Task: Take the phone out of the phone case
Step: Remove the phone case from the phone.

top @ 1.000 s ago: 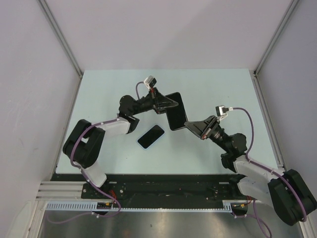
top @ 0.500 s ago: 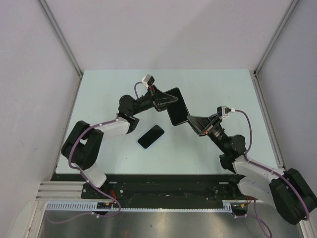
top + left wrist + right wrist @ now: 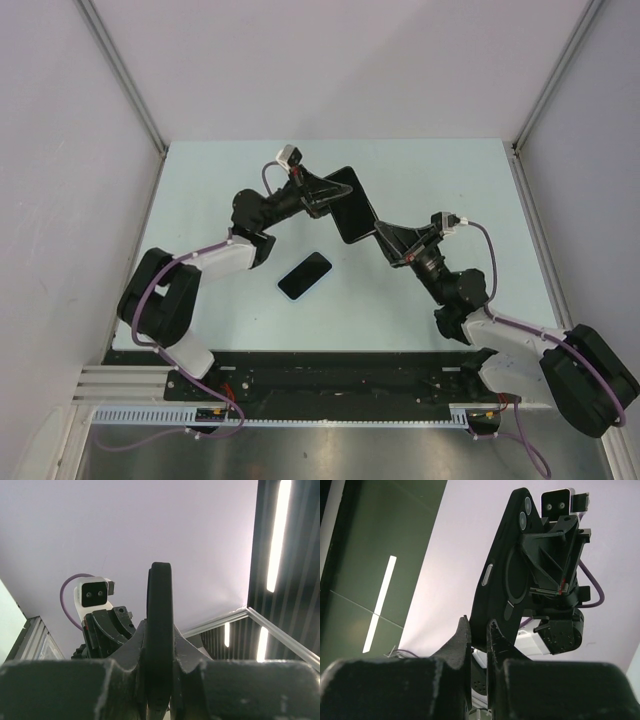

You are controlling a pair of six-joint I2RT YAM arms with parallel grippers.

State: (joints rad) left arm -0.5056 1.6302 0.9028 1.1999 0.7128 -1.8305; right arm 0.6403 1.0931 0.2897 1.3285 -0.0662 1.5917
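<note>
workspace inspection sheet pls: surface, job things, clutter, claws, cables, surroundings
surface: pale table, no marks seen
job's things: black case held in the air between both arms; phone still inside it
clutter: another phone-like thing flat on the table
claws: left claw shut on the case's far side; right claw shut on its near corner
cables: purple cables run along both arms, clear of the case
surroundings: plain walls on three sides
</note>
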